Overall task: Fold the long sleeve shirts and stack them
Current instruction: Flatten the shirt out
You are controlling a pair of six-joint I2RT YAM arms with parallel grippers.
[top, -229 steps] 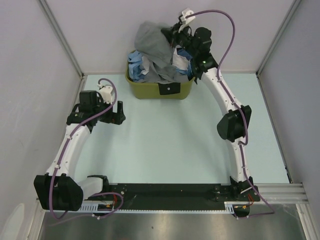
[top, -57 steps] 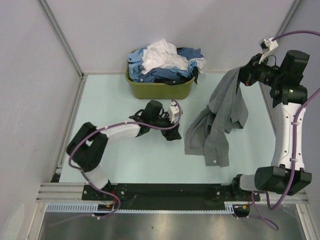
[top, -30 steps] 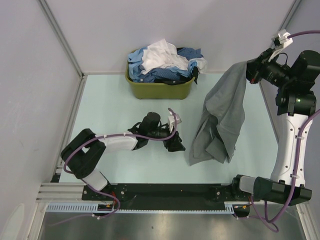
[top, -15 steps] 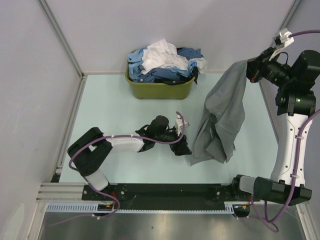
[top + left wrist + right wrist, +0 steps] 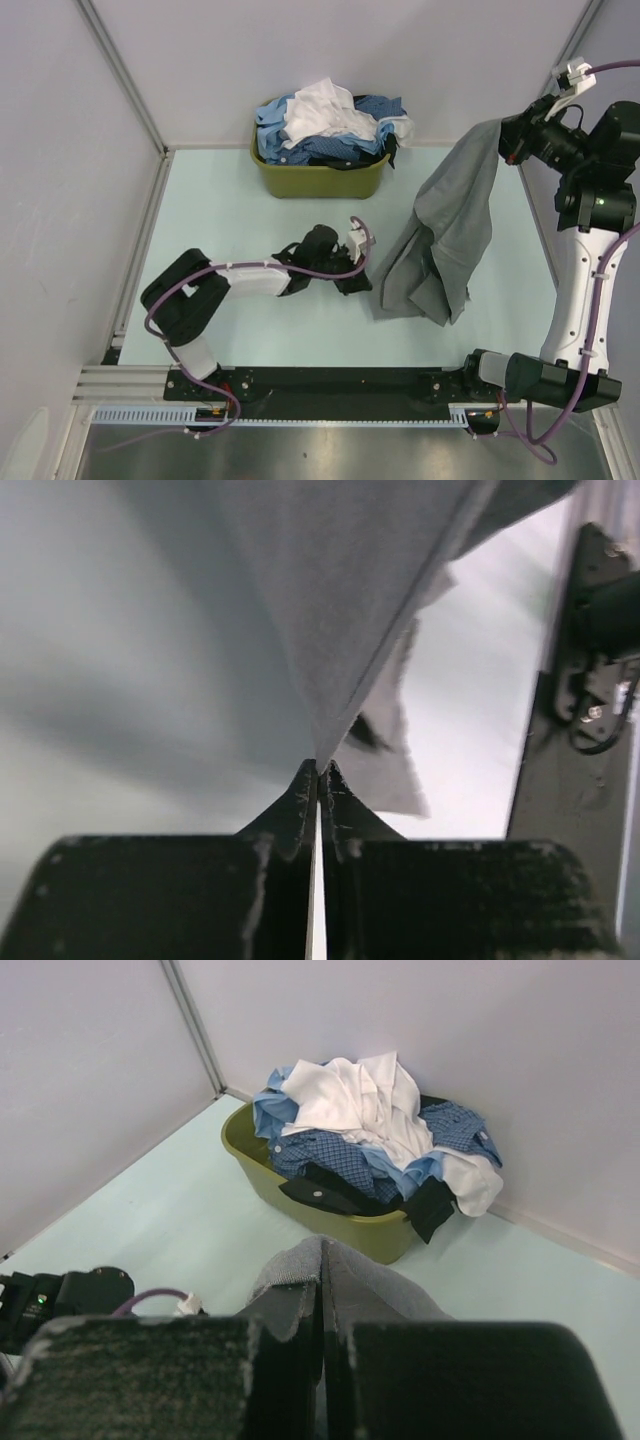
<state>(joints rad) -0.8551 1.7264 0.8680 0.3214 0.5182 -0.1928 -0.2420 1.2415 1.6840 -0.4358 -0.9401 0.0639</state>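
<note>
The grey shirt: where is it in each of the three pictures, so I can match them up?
Top external: the grey shirt hangs right of centre from the right tool.
Left wrist: it fills the upper middle, its edge pinched in the left tool.
Right wrist: a small bunch at bottom centre, above the tool.
Shared landmark: the olive-green basket, in the top and right wrist views only.

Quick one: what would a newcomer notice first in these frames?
A grey shirt hangs in the air at the right of the table, pinched at the top by the right hand, while the left hand nips its lower edge down low. At the back, a green basket sits heaped with white and blue shirts.
</note>
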